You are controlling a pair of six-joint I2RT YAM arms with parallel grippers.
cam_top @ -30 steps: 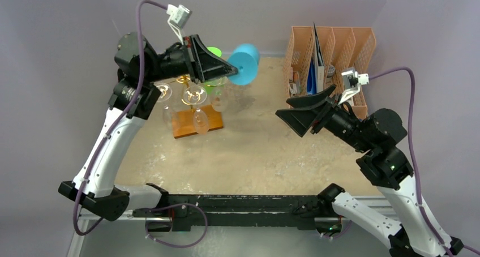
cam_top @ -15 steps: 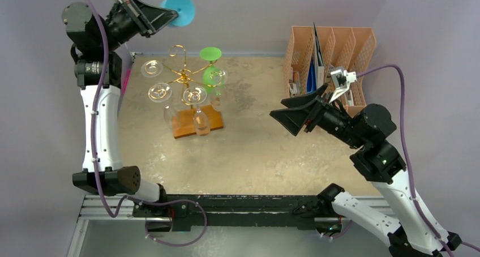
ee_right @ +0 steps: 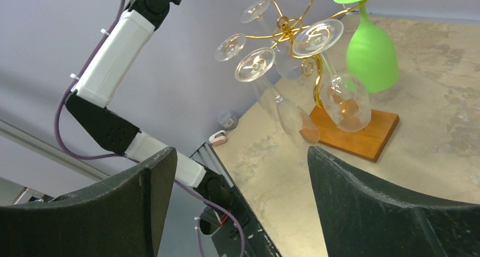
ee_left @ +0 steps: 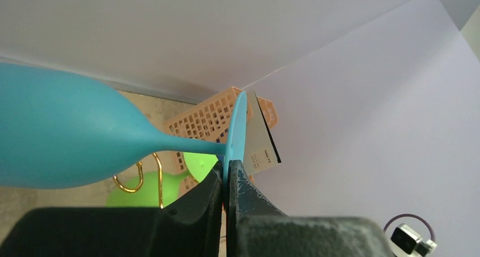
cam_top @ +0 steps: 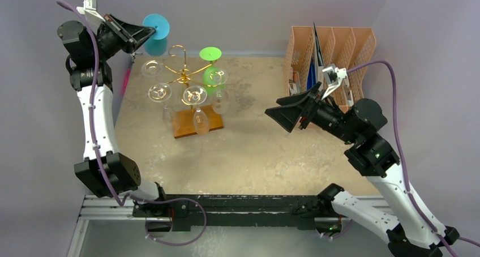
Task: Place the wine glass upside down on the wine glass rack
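Observation:
My left gripper (cam_top: 142, 33) is shut on the round foot of a blue wine glass (cam_top: 157, 27), held high at the back left, just left of the rack's top. In the left wrist view the blue glass (ee_left: 68, 135) lies sideways, its foot (ee_left: 238, 127) pinched between my fingers (ee_left: 209, 192). The gold wire wine glass rack (cam_top: 182, 70) stands on a brown wooden base (cam_top: 189, 124). It holds a green glass (cam_top: 212, 76) and several clear glasses (cam_top: 193, 95) upside down. My right gripper (cam_top: 283, 114) is open and empty, at mid-right, facing the rack (ee_right: 294, 36).
An orange plastic file organiser (cam_top: 331, 56) with papers stands at the back right, behind my right arm. A pink object (cam_top: 124, 81) lies at the table's left edge. Lavender-grey walls close the back and sides. The arms' rail (cam_top: 238, 206) runs along the near edge.
My left gripper has carried the blue glass from right of the rack, up and over to the far left, then down a little toward the rack. My right gripper has crept slightly left.

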